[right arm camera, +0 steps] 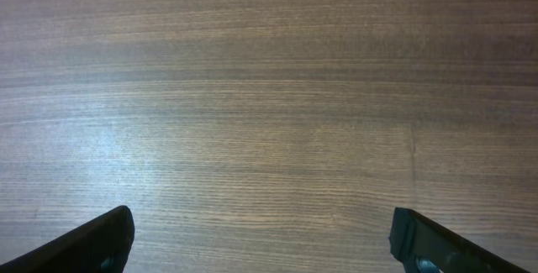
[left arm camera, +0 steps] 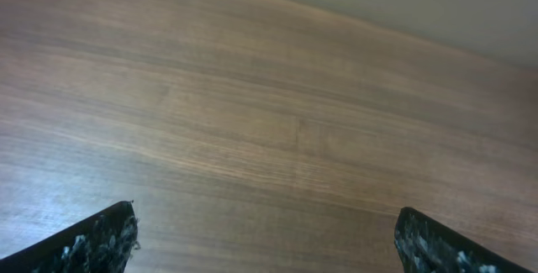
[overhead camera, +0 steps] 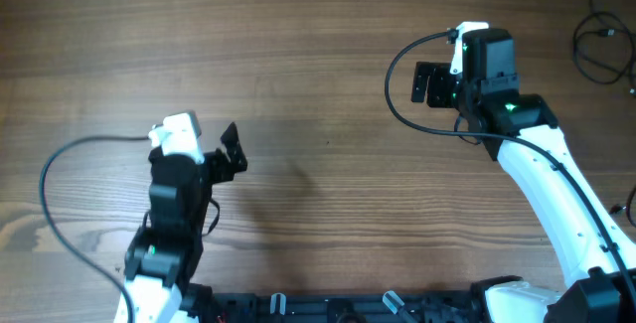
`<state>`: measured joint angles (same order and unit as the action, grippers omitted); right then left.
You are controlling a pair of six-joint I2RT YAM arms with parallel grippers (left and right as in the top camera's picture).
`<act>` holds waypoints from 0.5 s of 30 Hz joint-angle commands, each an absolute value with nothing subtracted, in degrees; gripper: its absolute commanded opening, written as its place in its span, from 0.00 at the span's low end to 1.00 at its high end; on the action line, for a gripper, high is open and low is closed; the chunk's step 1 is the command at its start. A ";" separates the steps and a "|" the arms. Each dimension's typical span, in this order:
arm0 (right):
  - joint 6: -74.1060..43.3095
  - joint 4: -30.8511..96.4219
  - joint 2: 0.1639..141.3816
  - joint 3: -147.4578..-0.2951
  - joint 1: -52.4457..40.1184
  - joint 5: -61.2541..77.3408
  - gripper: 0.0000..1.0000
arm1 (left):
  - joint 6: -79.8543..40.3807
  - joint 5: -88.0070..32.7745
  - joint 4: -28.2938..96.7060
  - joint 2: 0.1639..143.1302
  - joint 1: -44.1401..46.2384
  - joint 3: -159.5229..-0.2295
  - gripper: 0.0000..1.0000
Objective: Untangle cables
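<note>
The cables (overhead camera: 602, 49) are thin black cords lying in loose loops on the table's far right corner, partly cut off by the frame edge. My right gripper (overhead camera: 425, 84) is open and empty over bare wood, well to the left of them; its wrist view (right arm camera: 261, 223) shows only wood between the fingertips. My left gripper (overhead camera: 235, 151) is open and empty at the left middle of the table, far from the cables; its wrist view (left arm camera: 265, 223) shows wood and a grey area beyond the table's edge.
A thick black arm cable (overhead camera: 45, 194) loops left of my left arm, and another arcs beside my right gripper (overhead camera: 393, 94). A thin dark cord shows at the right edge (overhead camera: 628, 204). The arm bases line the front edge (overhead camera: 328, 308).
</note>
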<state>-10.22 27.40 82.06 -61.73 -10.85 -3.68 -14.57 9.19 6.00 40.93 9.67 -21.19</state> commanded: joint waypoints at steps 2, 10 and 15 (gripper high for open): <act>-10.52 27.29 81.58 -61.76 -10.92 -4.69 1.00 | -16.03 9.96 5.98 29.71 8.71 -13.15 1.00; -10.50 27.29 81.58 -61.76 -10.92 -4.69 1.00 | -17.21 10.15 4.91 17.74 8.73 -6.37 1.00; -10.50 27.29 81.58 -61.76 -10.92 -4.69 1.00 | -17.21 10.15 4.93 10.26 8.73 -2.68 1.00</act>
